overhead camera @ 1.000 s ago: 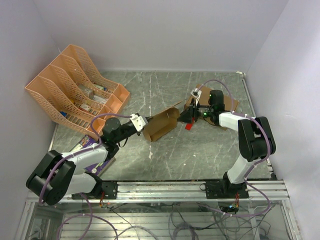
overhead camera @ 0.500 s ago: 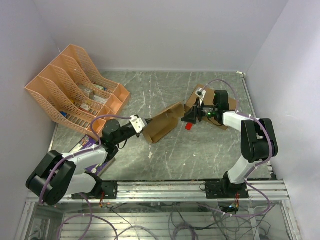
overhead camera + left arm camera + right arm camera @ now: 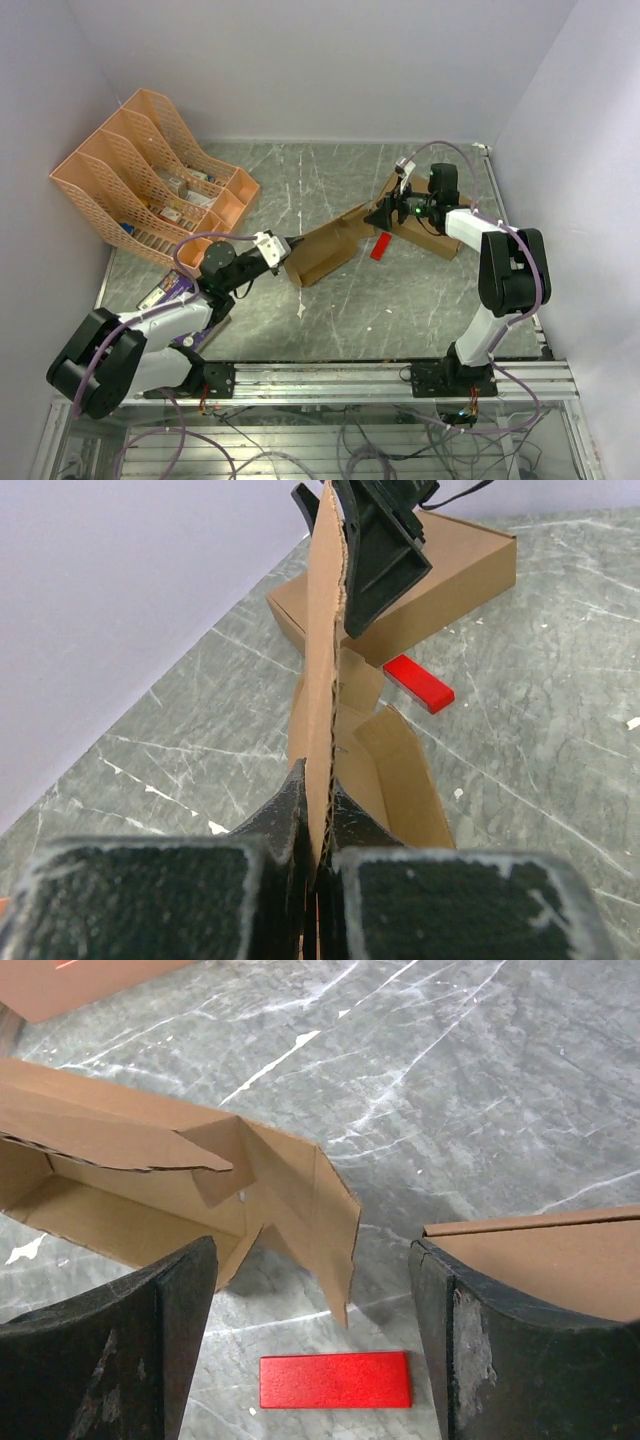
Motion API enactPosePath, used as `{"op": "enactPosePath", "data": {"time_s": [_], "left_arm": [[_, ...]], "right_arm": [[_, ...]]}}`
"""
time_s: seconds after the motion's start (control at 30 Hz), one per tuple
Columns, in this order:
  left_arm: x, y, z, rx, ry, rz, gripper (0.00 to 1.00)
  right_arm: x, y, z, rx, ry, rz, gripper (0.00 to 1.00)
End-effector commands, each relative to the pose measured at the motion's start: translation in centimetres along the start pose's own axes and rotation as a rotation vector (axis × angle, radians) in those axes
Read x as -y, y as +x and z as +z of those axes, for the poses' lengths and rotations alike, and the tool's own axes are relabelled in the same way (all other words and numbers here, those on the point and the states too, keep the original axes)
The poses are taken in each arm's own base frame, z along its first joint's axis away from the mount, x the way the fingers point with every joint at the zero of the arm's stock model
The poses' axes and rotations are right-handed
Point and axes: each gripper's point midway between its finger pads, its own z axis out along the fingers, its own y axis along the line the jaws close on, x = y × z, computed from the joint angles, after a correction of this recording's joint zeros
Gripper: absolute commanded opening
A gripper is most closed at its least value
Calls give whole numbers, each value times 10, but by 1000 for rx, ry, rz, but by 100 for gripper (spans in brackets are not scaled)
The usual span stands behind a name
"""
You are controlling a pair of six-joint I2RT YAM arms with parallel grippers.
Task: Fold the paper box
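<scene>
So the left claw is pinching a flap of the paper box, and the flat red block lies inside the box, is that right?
Not quite. The left claw does pinch a flap of the paper box, but the red block lies on the table, outside the box. The left wrist view shows this, and the right wrist view agrees.

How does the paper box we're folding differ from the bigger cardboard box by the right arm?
The paper box is open, flaps loose; the bigger cardboard box is closed. The paper box is narrow; the bigger cardboard box is wider. The left gripper pinches a panel of the paper box; the bigger cardboard box lies flat, ungripped. Both are plain brown cardboard.
</scene>
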Motion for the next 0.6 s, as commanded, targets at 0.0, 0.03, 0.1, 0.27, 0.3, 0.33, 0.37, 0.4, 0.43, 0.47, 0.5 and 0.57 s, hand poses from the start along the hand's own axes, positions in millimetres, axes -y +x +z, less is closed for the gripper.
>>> {"op": "enactPosePath", "data": {"time_s": [0.0, 0.03, 0.1, 0.27, 0.3, 0.33, 0.37, 0.4, 0.43, 0.47, 0.5, 0.57], "left_arm": [[-10, -32, -6, 115, -40, 3, 7], [-11, -35, -7, 126, -41, -3, 7], [-12, -40, -9, 144, -46, -7, 7], [-11, -43, -12, 171, -39, -17, 7], [-11, -43, -12, 177, -36, -18, 7], [-11, -44, -12, 179, -33, -19, 7], [-11, -45, -12, 182, -32, -18, 7], [-11, -45, -12, 180, -28, -18, 7], [-10, -45, -12, 179, -24, -17, 7], [-10, -46, -12, 178, -22, -16, 7], [-11, -47, -12, 180, -20, -15, 7], [-11, -48, -12, 183, -18, -13, 7]], "right_arm": [[-3, -3, -2, 24, -25, -82, 77], [-3, -2, -4, 21, -20, -95, 79], [-3, 1, -7, 13, -20, -110, 79], [-10, 6, -9, 37, -43, -157, 80], [-10, 4, -9, 47, -42, -165, 80], [-10, 1, -9, 52, -42, -173, 80], [-8, -3, -9, 60, -41, -176, 80], [-9, -6, -9, 66, -47, -179, 80], [-8, -9, -9, 71, -44, -178, 79], [-7, -12, -8, 78, -35, -176, 79], [-4, -15, -7, 87, -27, -170, 78], [2, -14, -5, 79, -4, -140, 75]]}}
